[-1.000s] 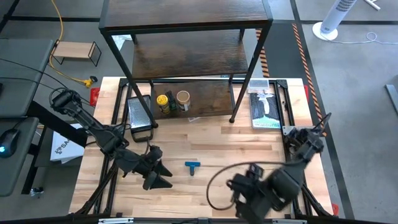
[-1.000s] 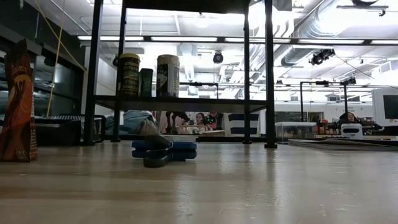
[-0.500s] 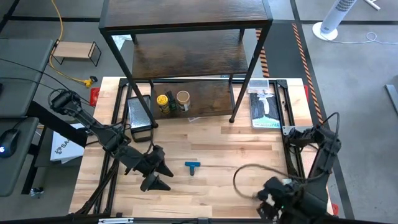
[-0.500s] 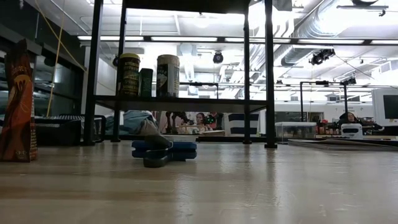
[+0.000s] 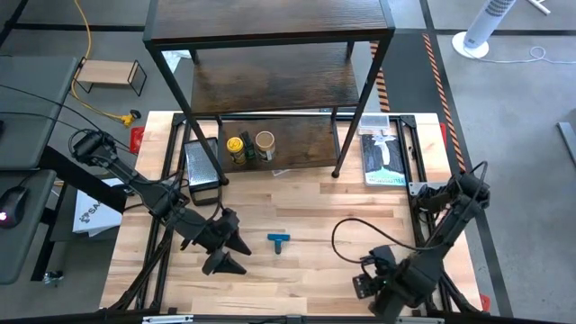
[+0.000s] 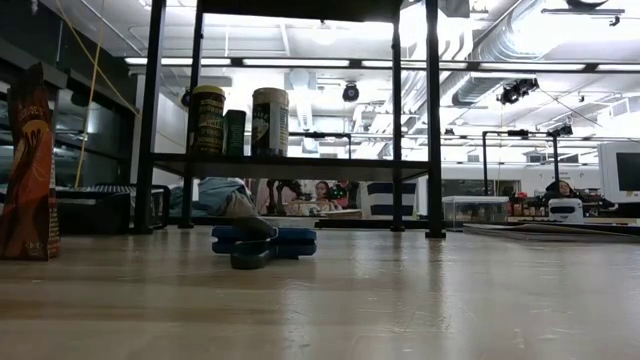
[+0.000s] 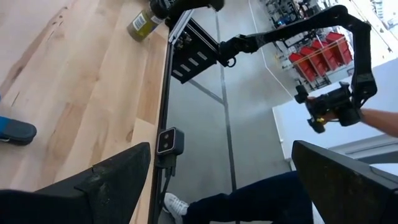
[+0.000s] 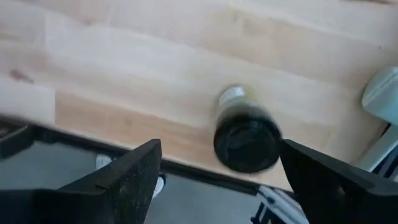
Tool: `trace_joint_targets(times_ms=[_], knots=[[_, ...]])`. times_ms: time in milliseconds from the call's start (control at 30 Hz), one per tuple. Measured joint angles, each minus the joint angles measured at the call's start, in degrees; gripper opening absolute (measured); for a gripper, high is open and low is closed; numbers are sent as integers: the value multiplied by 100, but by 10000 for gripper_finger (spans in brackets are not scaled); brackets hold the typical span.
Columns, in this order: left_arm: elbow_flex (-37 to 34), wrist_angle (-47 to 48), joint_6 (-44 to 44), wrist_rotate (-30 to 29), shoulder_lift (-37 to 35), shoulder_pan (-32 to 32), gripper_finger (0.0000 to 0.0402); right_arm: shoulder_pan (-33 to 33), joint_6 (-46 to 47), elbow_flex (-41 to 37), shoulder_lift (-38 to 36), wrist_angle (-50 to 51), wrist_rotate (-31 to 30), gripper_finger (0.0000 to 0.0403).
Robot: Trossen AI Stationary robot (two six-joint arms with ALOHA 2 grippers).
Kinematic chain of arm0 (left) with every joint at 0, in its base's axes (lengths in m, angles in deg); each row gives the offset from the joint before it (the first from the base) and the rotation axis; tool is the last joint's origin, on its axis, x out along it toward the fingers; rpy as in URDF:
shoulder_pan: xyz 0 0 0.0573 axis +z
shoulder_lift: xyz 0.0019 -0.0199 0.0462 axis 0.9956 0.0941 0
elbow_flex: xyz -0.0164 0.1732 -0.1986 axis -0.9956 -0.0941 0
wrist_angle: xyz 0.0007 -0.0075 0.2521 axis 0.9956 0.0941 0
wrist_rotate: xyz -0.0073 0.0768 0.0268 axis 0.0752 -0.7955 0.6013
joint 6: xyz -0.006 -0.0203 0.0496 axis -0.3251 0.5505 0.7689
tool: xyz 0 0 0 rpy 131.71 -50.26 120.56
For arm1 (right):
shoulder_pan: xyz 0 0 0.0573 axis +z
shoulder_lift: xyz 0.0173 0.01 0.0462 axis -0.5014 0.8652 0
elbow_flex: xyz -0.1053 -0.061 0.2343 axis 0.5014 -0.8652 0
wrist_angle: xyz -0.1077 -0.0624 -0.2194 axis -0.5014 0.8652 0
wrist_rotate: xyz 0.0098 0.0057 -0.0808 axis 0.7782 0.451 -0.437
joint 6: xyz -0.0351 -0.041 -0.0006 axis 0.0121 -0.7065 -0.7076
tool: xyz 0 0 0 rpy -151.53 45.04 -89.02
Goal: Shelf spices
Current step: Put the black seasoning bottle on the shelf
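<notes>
The shelf stands at the table's far side. On its lowest board stand a yellow-lidded jar, a tan-lidded jar and a small dark box between them. A black-lidded jar stands upright on the table near its near right edge. My right gripper hangs open above it, pointing down, with one finger on either side of it. The arm hides this jar in the high view. My left gripper waits open at the near left. A reddish-brown packet stands at the left of the low view.
A blue T-shaped piece lies mid-table, right of my left gripper. A black wire tray and a packaged item flank the shelf's feet. A person's leg and shoe show just beyond the near edge.
My right gripper has come down toward the table at the near right and has rolled about its own axis; its fingers stay apart. Jars, packet and blue piece have kept their places.
</notes>
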Motion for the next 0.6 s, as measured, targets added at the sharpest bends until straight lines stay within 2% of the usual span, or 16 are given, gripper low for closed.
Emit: trace_joint_targets(times_ms=[167,400,500,600], knots=[[0,4,-86,-25,-4,15,385,-51,154,-194,4,193,320,323],[0,29,-94,-60,-6,37,385,-53,151,-469,11,-263,322,323],[0,54,-89,-116,-7,67,385,-53,154,-678,13,-355,524,323],[0,51,-89,-101,-7,79,385,-51,182,-923,13,-831,574,323]])
